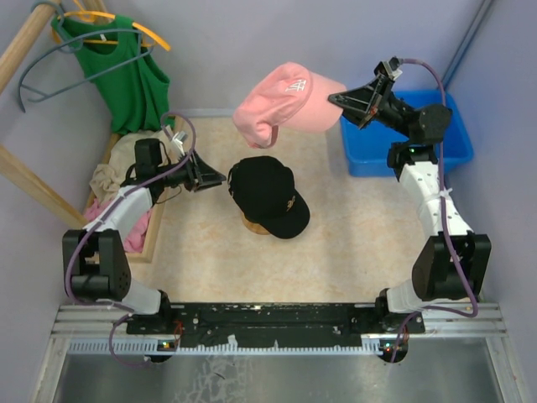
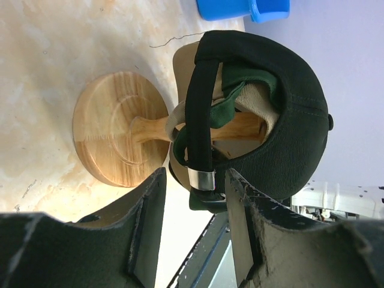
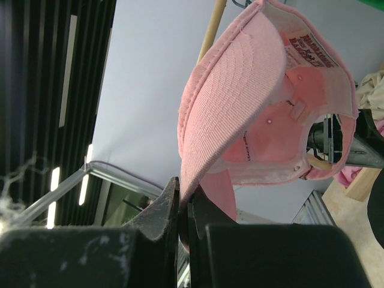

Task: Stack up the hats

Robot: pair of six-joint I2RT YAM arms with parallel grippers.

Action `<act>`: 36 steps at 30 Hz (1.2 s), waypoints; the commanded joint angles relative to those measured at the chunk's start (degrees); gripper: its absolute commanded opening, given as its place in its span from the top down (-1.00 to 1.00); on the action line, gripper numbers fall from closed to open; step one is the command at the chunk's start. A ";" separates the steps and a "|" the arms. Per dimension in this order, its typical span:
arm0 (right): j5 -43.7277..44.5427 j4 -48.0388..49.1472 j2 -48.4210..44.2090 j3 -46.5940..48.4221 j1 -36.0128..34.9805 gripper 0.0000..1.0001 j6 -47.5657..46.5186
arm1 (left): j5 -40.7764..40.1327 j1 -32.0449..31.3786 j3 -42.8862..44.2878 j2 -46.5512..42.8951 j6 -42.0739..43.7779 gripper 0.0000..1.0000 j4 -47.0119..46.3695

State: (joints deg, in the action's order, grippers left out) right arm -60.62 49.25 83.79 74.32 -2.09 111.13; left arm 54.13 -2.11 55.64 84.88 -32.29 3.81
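A black hat (image 1: 268,195) with a gold emblem sits on top of a wooden stand (image 2: 117,138) at mid table. The left wrist view shows a dark green hat (image 2: 231,103) and a tan hat (image 2: 255,91) nested under the black hat (image 2: 288,114). My left gripper (image 1: 220,179) is open at the back of this stack. The black strap's metal buckle (image 2: 203,179) lies between the spread fingers of the left gripper (image 2: 195,180). My right gripper (image 1: 337,99) is shut on the brim of a pink hat (image 1: 281,101), holding it in the air behind the stack. In the right wrist view the pink hat (image 3: 240,108) hangs from that gripper (image 3: 185,201).
A blue bin (image 1: 403,138) stands at the back right under the right arm. A green sleeveless top (image 1: 130,71) hangs on a rack at the back left. A wooden tray (image 1: 109,151) with pink and cream cloths lies along the left edge.
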 commanded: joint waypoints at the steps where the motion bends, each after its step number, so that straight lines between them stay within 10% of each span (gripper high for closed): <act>1: 1.38 1.69 -1.64 -0.11 0.08 1.00 -0.77 | 0.34 -0.28 1.55 0.61 0.20 -0.01 -2.48; 15: 1.69 1.54 -2.40 -2.29 0.08 1.00 -1.48 | -1.56 -3.97 5.08 6.00 0.01 0.00 -3.73; 29: 0.98 2.83 -2.97 -4.50 0.06 1.00 -0.96 | -7.11 -4.04 -0.90 10.11 0.31 0.67 -5.49; 36: 1.93 3.95 -2.69 -6.38 -1.25 1.00 -1.52 | -7.12 -4.04 -3.37 8.09 0.79 0.69 -4.93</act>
State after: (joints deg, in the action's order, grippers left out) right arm -60.18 48.84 83.33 68.55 -2.15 110.13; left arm 49.08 -6.31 54.48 94.39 -33.10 -1.34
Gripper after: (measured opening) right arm 0.040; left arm 0.160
